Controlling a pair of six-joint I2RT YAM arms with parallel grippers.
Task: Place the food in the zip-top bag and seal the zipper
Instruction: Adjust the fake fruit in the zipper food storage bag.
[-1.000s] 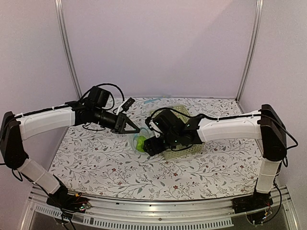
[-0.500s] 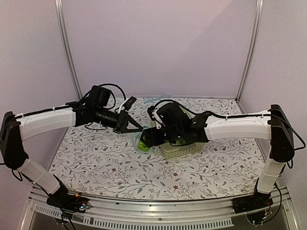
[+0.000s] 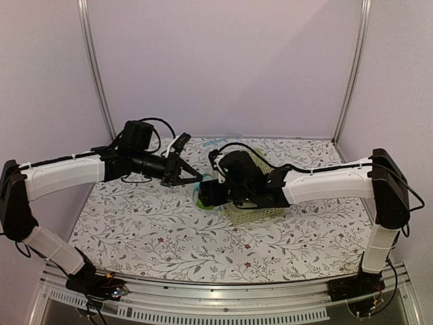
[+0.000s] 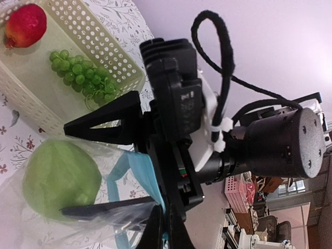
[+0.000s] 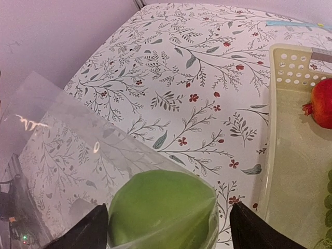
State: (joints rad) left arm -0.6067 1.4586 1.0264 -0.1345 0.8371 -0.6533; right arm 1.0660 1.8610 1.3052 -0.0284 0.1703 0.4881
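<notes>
The green apple (image 5: pixel 161 210) sits inside the clear zip-top bag (image 5: pixel 62 135), by the basket's left end (image 3: pixel 198 201). My right gripper (image 5: pixel 168 228) is open, its fingers wide on either side of the apple with a small gap at the right. My left gripper (image 4: pixel 166 212) is shut on the bag's mouth at the light blue zipper (image 4: pixel 140 171) and holds it up off the table. The green apple (image 4: pixel 59 179) shows through the plastic in the left wrist view. The red pomegranate (image 5: pixel 324 101) lies in the basket.
The pale green perforated basket (image 3: pixel 264 211) stands right of the bag and holds green grapes (image 4: pixel 78 72) and the red pomegranate (image 4: pixel 23 23). My right arm's black wrist (image 4: pixel 176 104) is close above the bag mouth. The table has a floral cloth (image 5: pixel 197 62).
My right gripper has moved up a little, still open. My left gripper has shifted slightly while holding the bag edge.
</notes>
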